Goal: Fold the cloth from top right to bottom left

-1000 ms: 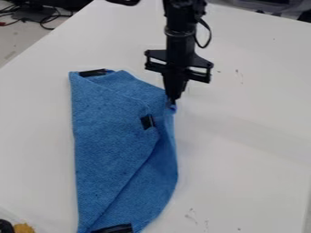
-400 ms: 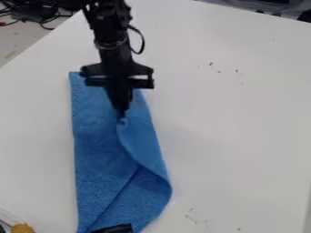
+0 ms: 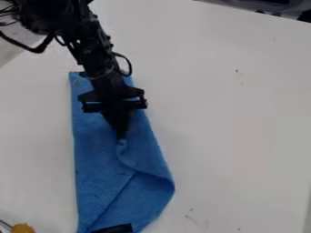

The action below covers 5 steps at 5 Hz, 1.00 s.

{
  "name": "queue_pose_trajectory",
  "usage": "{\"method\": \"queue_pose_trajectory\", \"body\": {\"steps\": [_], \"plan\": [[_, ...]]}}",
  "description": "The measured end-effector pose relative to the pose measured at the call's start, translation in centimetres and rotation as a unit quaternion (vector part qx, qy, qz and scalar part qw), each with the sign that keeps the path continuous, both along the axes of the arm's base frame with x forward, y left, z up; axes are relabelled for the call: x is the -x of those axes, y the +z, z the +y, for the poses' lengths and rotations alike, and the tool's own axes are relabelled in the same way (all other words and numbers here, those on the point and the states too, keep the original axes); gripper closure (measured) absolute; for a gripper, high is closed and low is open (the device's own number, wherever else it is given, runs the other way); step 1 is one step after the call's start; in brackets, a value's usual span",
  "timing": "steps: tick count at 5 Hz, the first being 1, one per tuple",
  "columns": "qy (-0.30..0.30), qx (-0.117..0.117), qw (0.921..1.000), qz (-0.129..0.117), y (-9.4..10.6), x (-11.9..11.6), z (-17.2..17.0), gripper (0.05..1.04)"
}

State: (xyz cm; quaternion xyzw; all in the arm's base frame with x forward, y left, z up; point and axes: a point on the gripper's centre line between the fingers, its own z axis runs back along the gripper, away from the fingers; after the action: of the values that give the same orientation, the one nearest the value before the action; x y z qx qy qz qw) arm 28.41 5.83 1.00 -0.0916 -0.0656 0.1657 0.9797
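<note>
1. Black arm [image 3: 94,50] enters from upper left, slanting down over the cloth; gripper [image 3: 121,135] points downward, its tip closed on a raised pinch of fabric.
2. Blue cloth [image 3: 97,168] lies lengthwise on white table [image 3: 237,136]; curved fold runs from the pinch toward the right edge; diagonal crease below.
3. Black patch [image 3: 114,228] at cloth's bottom end; yellow-brown object [image 3: 23,228] in lower left corner, apart from cloth; small dark marks [image 3: 191,219] right of cloth.
</note>
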Motion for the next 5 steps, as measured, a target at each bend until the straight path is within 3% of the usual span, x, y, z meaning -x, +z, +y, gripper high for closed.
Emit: {"method": "queue_pose_trajectory", "body": {"steps": [1,2,4,5], "plan": [[0.000,-0.003,1.0000,0.001,-0.2,0.4,0.4,1.007],[-0.010,-0.020,0.9996,0.020,-0.1,1.2,1.1,0.869],[-0.001,-0.071,0.9965,0.045,2.5,2.5,2.5,0.293],[-0.004,-0.094,0.9947,0.042,3.5,3.0,3.4,0.086]]}}
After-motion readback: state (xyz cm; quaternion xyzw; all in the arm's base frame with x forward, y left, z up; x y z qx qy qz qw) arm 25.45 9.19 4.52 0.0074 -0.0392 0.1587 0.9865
